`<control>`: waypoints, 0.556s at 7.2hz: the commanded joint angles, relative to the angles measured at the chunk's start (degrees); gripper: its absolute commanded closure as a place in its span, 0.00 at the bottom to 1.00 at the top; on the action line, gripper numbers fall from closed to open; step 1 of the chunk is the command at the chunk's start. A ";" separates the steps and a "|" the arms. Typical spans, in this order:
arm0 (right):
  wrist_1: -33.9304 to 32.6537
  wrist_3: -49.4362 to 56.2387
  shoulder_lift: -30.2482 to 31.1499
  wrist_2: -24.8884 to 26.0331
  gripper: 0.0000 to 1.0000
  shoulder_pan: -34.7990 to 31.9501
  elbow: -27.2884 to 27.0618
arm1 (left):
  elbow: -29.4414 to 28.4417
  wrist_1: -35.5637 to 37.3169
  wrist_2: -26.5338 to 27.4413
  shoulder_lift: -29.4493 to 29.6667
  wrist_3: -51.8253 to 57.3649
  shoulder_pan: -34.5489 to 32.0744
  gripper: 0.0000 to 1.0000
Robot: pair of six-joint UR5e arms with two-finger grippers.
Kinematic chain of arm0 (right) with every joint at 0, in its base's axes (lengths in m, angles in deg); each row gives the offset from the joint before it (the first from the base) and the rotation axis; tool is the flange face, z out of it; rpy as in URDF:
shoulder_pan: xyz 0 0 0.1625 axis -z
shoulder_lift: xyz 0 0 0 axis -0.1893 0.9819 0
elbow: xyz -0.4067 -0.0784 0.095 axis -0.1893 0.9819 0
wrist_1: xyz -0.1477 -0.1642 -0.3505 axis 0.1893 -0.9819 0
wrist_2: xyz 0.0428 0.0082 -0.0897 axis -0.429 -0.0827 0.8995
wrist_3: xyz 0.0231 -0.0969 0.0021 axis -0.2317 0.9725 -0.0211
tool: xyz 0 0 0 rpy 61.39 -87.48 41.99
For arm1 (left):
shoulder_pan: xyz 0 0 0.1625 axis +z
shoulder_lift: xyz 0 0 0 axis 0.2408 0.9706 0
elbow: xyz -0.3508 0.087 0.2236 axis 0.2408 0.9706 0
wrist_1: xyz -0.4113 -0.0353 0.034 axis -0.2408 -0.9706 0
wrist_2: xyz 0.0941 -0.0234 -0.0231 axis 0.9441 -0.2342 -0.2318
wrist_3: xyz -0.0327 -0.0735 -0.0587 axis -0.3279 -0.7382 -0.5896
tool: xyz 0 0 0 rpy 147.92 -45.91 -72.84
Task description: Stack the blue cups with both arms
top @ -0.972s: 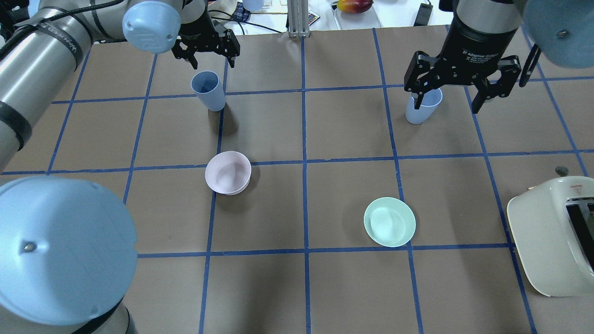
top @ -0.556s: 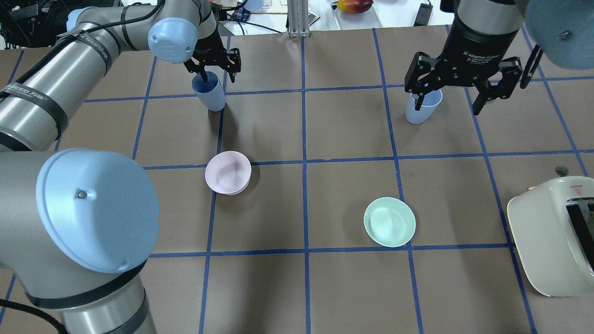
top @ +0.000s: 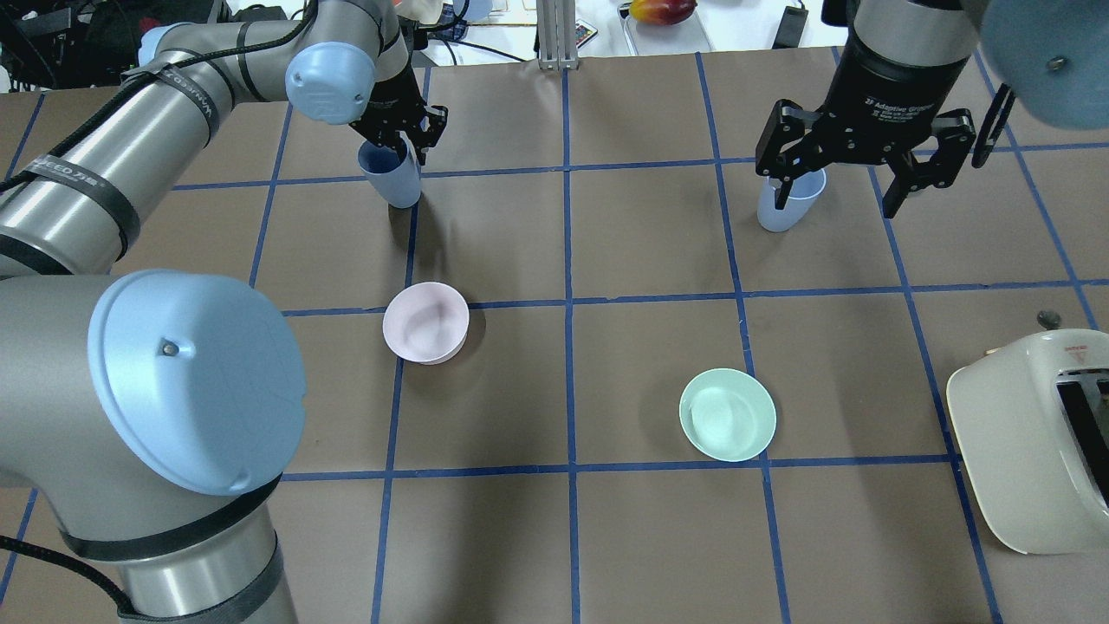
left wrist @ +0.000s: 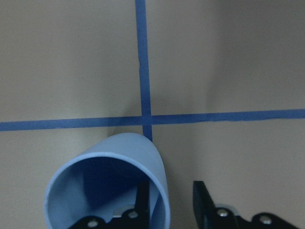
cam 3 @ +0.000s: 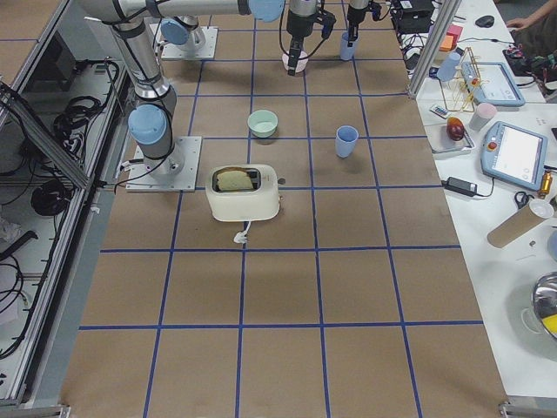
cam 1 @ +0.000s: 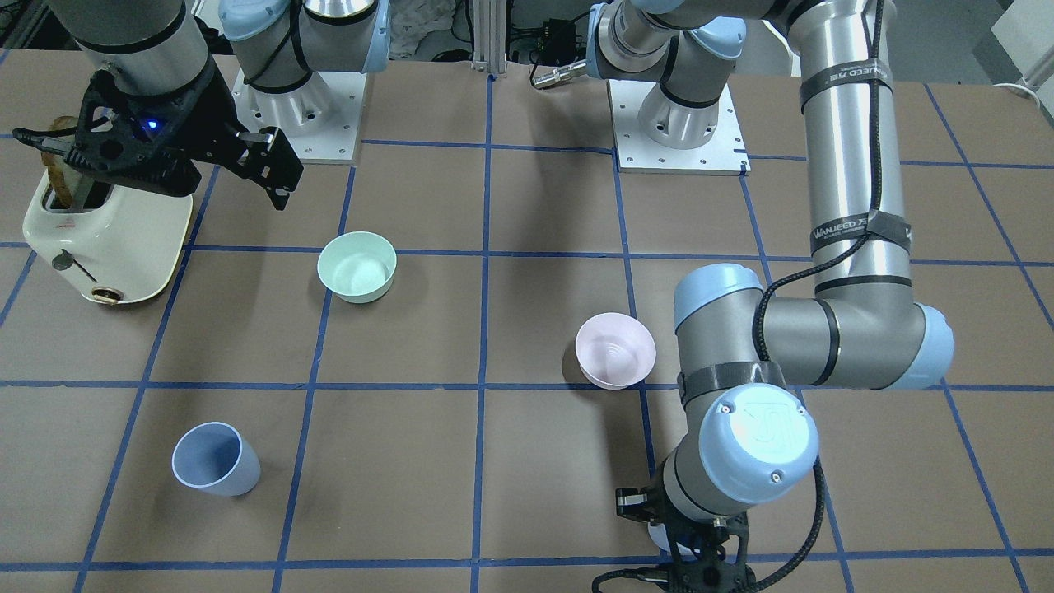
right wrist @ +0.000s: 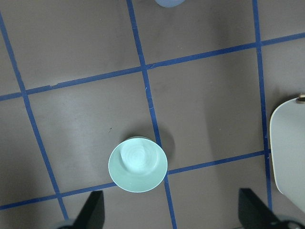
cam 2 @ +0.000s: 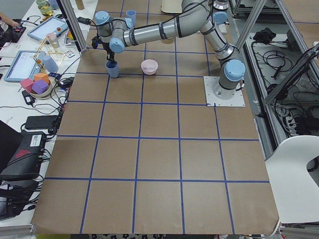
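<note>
Two blue cups stand upright on the table. The left cup (top: 394, 178) is at the far left, and my left gripper (top: 400, 143) is down on its rim. In the left wrist view one finger (left wrist: 143, 205) is inside the cup (left wrist: 109, 181) and the other is outside, with the wall pinched between them. The right cup (top: 787, 204) stands free, also in the front view (cam 1: 216, 459). My right gripper (top: 836, 199) hangs wide open and empty, high above the table near that cup, which shows only at the top edge of the right wrist view (right wrist: 169, 2).
A pink bowl (top: 426, 322) and a mint-green bowl (top: 727, 414) sit nearer the robot in the middle of the table. A cream toaster (top: 1035, 438) holding toast stands at the right edge. Blue tape lines grid the brown table.
My left arm has come down onto the left cup, so its fingers now straddle the rim and stand closer together. The right gripper has hardly moved.
</note>
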 commanded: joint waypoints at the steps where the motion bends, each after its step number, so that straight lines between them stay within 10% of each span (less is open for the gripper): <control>1: -0.11 0.06 0.03 0.03 0.00 0.00 0.00 | -0.36 -3.34 -1.54 -4.63 -5.54 -7.96 1.00; 4: -0.81 0.49 -0.14 0.20 0.00 0.26 0.00 | 2.00 -4.25 -1.46 -3.51 -21.10 -19.75 1.00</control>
